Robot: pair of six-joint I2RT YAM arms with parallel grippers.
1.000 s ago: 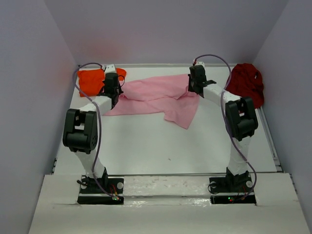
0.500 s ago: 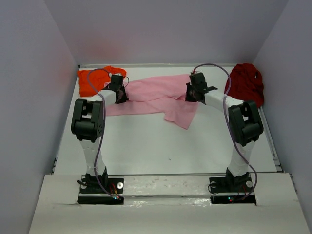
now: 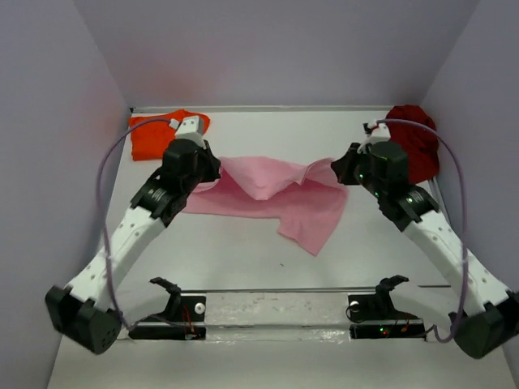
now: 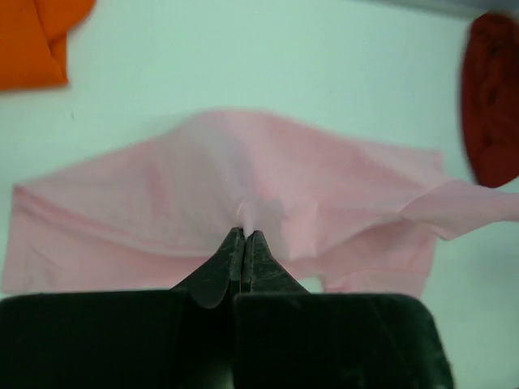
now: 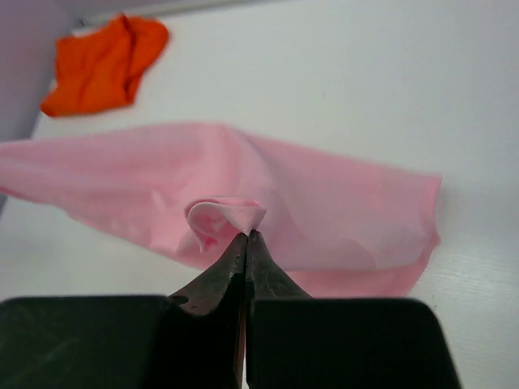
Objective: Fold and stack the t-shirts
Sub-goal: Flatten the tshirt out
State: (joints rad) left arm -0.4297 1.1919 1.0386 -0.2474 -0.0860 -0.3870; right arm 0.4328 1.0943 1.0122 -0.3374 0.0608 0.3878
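The light pink t-shirt hangs stretched between both grippers above the middle of the table; it also shows in the left wrist view and the right wrist view. My left gripper is shut on its left upper edge. My right gripper is shut on a curled fold of its right edge. The bright orange t-shirt lies crumpled at the back left corner. The dark red t-shirt lies bunched at the back right, partly behind the right arm.
Grey walls close in the table on the left, back and right. The white table lies bare in front of the pink cloth. Both arm bases stand on the near edge strip.
Both arms have swung up and toward the near side, lifting the pink t-shirt's back edge off the table and pulling it forward. The cloth now sags between the grippers.
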